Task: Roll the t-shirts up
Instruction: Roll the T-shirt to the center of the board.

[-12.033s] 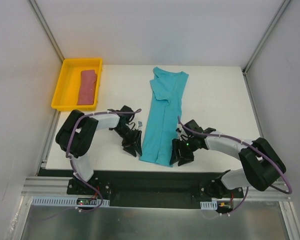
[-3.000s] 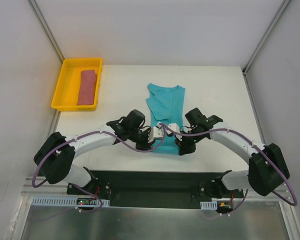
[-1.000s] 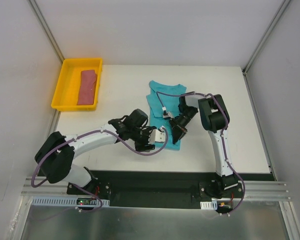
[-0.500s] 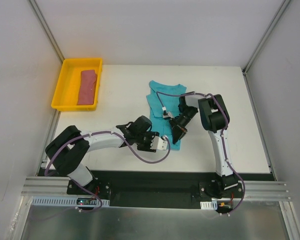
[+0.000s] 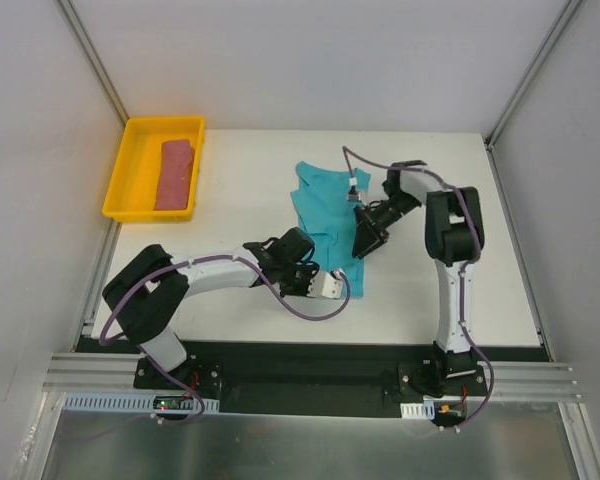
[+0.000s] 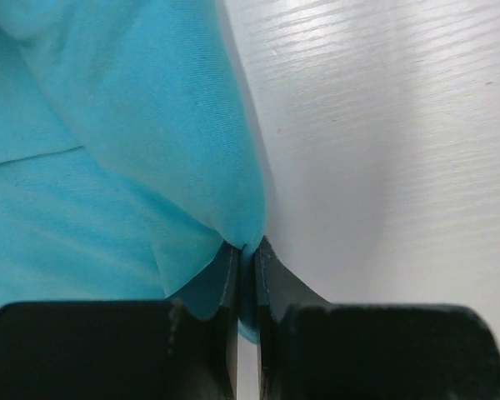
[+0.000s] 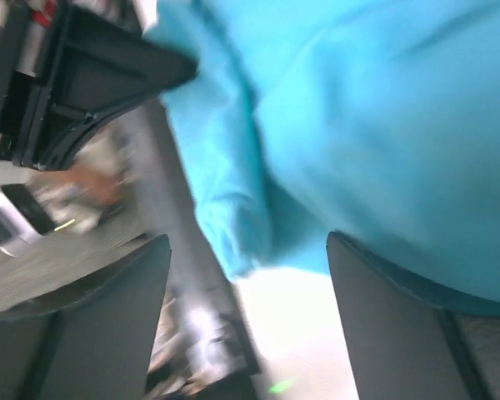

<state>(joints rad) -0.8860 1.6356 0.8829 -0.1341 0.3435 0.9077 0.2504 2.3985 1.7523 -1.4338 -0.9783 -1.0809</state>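
Note:
The turquoise t-shirt (image 5: 325,210) lies partly gathered mid-table, its near end bunched. My left gripper (image 5: 337,284) is at that near left corner. In the left wrist view the left gripper (image 6: 248,247) is shut on a fold of the turquoise t-shirt (image 6: 133,125). My right gripper (image 5: 366,238) is open at the shirt's right edge. In the right wrist view the right gripper (image 7: 248,242) has its jaws wide apart, with the turquoise t-shirt (image 7: 383,125) just beyond them. The rose-red t-shirt (image 5: 175,173) lies folded in the yellow tray (image 5: 130,130).
The yellow tray stands at the back left corner of the white table (image 5: 460,270). Grey walls and metal frame posts enclose the table. My left arm (image 7: 67,75) shows close by in the right wrist view.
Over twelve seconds the long shirt strip has been drawn up from its near end. In the last half second my right gripper moved back and right, and my left gripper slid right with the cloth.

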